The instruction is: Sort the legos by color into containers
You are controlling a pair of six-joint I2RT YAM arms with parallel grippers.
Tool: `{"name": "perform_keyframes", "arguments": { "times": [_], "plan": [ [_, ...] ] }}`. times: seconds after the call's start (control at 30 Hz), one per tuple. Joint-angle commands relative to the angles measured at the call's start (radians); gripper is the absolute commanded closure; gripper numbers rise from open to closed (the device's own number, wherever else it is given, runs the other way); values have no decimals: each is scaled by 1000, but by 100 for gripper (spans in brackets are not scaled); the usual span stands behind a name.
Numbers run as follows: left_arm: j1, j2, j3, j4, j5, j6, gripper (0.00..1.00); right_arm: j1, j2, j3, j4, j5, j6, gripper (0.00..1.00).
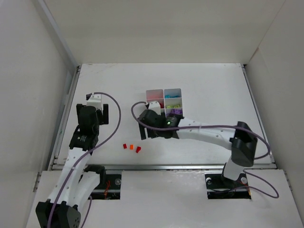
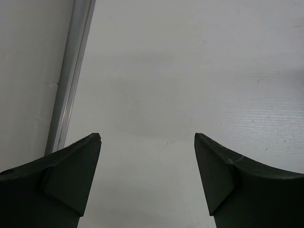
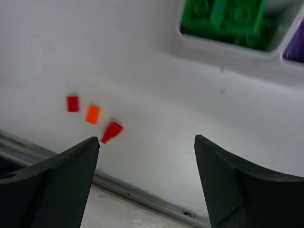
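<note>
Right tool (image 3: 147,142) hangs spread and pinches nothing, low over the tabletop (image 3: 166,85) just beside the tray (image 3: 223,50). Left tool (image 2: 147,137) is spread too, well apart at the left side. Green legos (image 3: 228,19) and purple legos (image 3: 295,47) sit in compartments. Two red legos (image 3: 72,103) and one orange lego (image 3: 93,114) lie loose near the front rail. Sorting looks nearly finished.

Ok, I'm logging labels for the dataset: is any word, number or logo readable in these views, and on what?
None readable. No print shows on the white tray, the loose bricks or the table, and the small pale print on the black parts of the left arm and the right arm is too small to read; a small green light on the right arm is no sign.
</note>
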Motion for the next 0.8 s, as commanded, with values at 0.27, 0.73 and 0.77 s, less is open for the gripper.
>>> {"name": "perform_keyframes", "arguments": {
  "times": [0.27,0.73,0.77],
  "plan": [
    [-66,-110,-79,118,-39,0,20,74,221,64,-62,-19,422,20],
    [-66,-160,-99,138,-30,0,15,74,334,75,31,-132,451,34],
    [-66,-160,-99,138,-30,0,15,74,334,75,31,-132,451,34]
  ]
}}
